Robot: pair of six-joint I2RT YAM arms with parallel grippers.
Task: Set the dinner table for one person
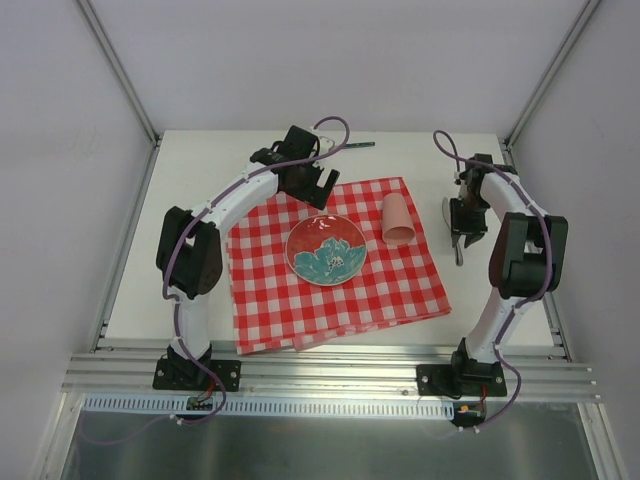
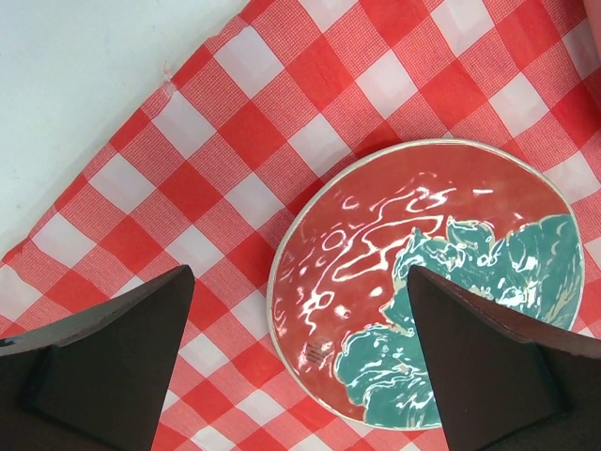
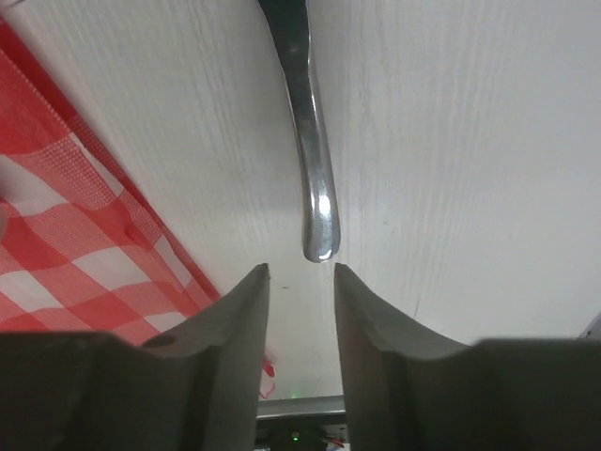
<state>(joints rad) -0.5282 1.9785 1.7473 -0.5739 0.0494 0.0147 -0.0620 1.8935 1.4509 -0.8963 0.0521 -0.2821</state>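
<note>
Hovering by the right edge of the table (image 1: pixel 190 165), my right jaws stand parted, empty, before a metal handle (image 3: pixel 315 178); my left jaws gape over the plate (image 2: pixel 376 244).

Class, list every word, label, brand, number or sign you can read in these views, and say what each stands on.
No text is readable.
Plate: a small dark mark near its rim, too small and blurred to read.
Checked cloth, pink cup, metal utensil handle, dinner table: no writing visible.
</note>
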